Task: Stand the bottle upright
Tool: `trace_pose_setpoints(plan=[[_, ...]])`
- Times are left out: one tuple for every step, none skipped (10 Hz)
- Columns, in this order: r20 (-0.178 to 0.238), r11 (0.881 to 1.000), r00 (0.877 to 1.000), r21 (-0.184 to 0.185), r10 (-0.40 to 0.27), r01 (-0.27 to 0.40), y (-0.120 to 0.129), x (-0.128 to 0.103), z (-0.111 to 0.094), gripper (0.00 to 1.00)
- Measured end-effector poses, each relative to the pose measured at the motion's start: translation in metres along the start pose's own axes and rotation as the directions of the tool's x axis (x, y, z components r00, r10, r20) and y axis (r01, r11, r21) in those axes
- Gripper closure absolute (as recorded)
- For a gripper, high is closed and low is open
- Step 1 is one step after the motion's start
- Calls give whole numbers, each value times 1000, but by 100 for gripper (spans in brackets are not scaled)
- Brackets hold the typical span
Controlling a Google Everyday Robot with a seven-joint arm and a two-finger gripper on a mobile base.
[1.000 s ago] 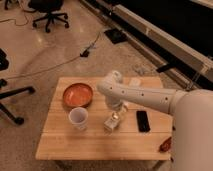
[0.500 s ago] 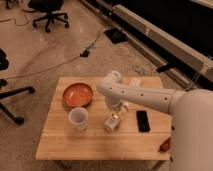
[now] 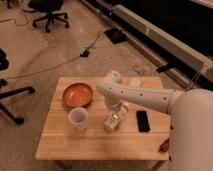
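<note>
Arm: my white arm (image 3: 137, 94) reaches in from the right edge, runs leftward over the table (image 3: 95, 142), bends at a rounded elbow above the back half, and drops toward the middle.
Pincer: my pincer (image 3: 117, 114) hangs at the end of that downturned forearm, over the bare table; I cannot tell whether it is apart, together, or clamped.
It hangs near the table's centre, pale and tilted, its lower end toward the front edge, its upper end under my wrist.
Cup: a white cup (image 3: 78, 118) stands just left of my pincer.
Bowl: an orange bowl (image 3: 78, 94) sits behind the cup.
Phone: a black phone (image 3: 143, 120) lies flat right of my pincer.
</note>
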Motion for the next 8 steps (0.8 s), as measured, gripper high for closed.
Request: trace_pose_setpoints(plan=[[0, 1000, 1000, -1, 1, -1, 0, 0, 0, 35], [3, 1000, 1000, -1, 0, 0, 0, -1, 1, 35], [5, 1000, 1000, 0, 0, 0, -1, -2, 1, 35], [7, 1000, 1000, 0, -1, 1, -1, -2, 2, 35], [9, 1000, 1000, 0, -1, 1, -1, -2, 2, 35], [11, 1000, 1000, 0, 0, 0, -1, -2, 3, 35], [13, 1000, 1000, -1, 1, -1, 0, -3, 3, 35], [14, 1000, 1000, -1, 1, -1, -1, -3, 3, 35]])
